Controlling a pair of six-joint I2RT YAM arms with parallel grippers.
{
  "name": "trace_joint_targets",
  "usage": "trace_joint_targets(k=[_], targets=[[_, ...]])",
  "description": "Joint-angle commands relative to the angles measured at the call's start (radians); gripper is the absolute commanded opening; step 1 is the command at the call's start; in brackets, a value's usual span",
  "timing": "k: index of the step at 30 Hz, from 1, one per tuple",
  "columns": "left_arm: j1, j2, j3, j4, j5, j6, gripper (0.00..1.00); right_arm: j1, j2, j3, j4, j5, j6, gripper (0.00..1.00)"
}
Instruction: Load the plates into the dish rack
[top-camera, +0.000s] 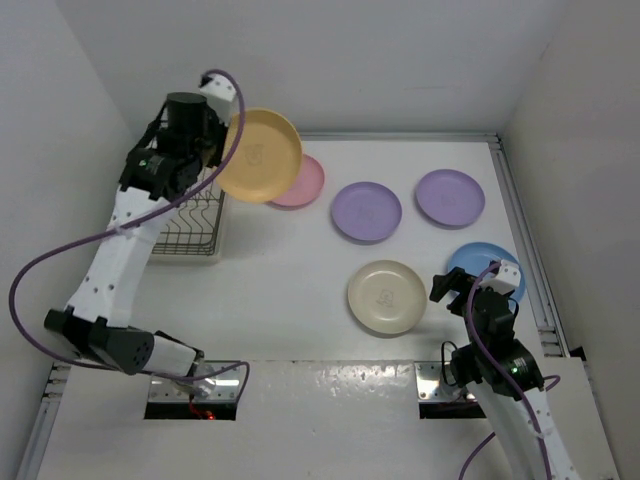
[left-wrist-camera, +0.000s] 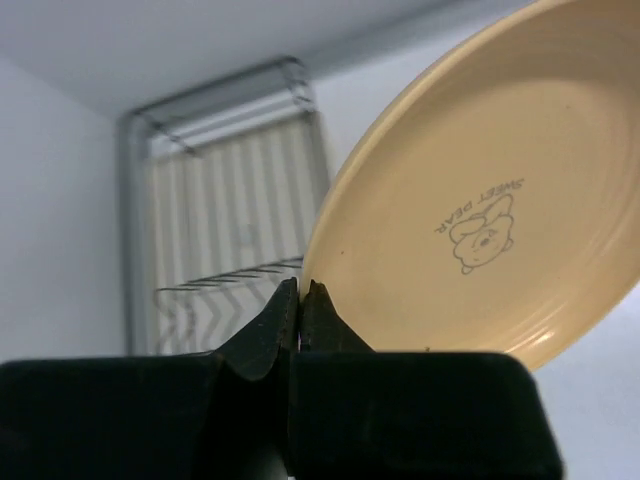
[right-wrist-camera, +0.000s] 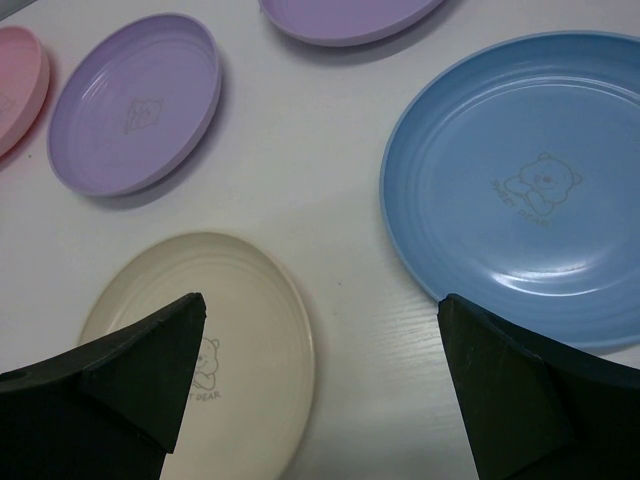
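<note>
My left gripper (left-wrist-camera: 301, 287) is shut on the rim of the orange-yellow plate (left-wrist-camera: 480, 190) and holds it tilted in the air beside the dish rack (top-camera: 190, 225), also seen from above (top-camera: 258, 155). The rack's wire prongs (left-wrist-camera: 235, 275) show behind it. The pink plate (top-camera: 305, 185), two lilac plates (top-camera: 366, 211) (top-camera: 450, 197), the cream plate (top-camera: 386, 296) and the light blue plate (top-camera: 480, 268) lie flat on the table. My right gripper (right-wrist-camera: 320, 320) is open and empty, low between the cream plate (right-wrist-camera: 230, 340) and the blue plate (right-wrist-camera: 520, 190).
White walls close the table on the left, back and right. A metal rail (top-camera: 520, 230) runs along the right edge. The left arm's purple cable (top-camera: 60, 250) loops over the table's left side.
</note>
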Motion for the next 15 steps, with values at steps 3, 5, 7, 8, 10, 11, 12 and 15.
trace_joint_targets(k=[3, 5, 7, 8, 10, 11, 12, 15], targets=[[0.09, -0.062, 0.097, 0.103, -0.447, 0.07, 0.0, 0.005, -0.037, 0.026, 0.025, 0.029, -0.004, 0.99], [0.156, -0.071, 0.088, 0.254, -0.564, 0.143, 0.0, 0.008, -0.039, 0.027, 0.024, 0.03, -0.005, 0.99], [0.201, -0.108, -0.029, 0.438, -0.741, 0.309, 0.0, 0.006, -0.042, 0.028, 0.024, 0.038, -0.005, 0.99], [0.221, -0.12, -0.08, 0.539, -0.78, 0.375, 0.0, 0.006, -0.045, 0.028, 0.022, 0.04, -0.004, 0.99], [0.267, -0.14, -0.192, 0.767, -0.834, 0.513, 0.0, 0.008, -0.051, 0.026, 0.022, 0.043, -0.001, 0.99], [0.279, -0.14, -0.21, 0.801, -0.834, 0.524, 0.0, 0.008, -0.056, 0.024, 0.024, 0.043, -0.002, 0.99], [0.302, -0.14, -0.219, 0.801, -0.834, 0.506, 0.0, 0.005, -0.059, 0.018, 0.025, 0.044, -0.001, 0.99], [0.33, -0.151, -0.257, 0.778, -0.843, 0.487, 0.0, 0.006, -0.063, 0.014, 0.033, 0.043, 0.004, 0.99]])
